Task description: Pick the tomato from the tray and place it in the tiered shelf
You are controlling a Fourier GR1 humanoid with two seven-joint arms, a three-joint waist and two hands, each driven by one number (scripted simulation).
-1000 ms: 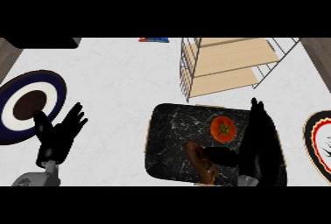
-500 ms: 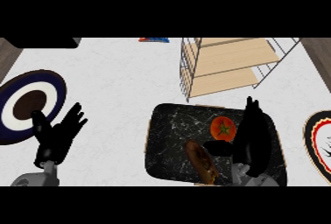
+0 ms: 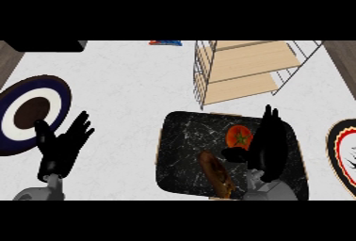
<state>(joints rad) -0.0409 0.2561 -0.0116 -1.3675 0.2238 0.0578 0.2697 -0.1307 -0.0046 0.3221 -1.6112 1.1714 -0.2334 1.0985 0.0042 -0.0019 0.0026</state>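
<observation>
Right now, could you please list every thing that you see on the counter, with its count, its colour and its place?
tomato: one, red, on the tray's right part
tray: one, black marbled, centre right of the counter
brown oblong item: one, brown, on the tray's near part
tiered shelf: one, light wood in a wire frame, behind the tray
plate: one, dark blue and white, brown middle, far left
second plate: one, black, red and white, cut by the right edge
small item: one, blue and orange, top edge
counter: one, white
left hand: black, open, resting lower left
right hand: black, open, over the tray beside the tomato
</observation>
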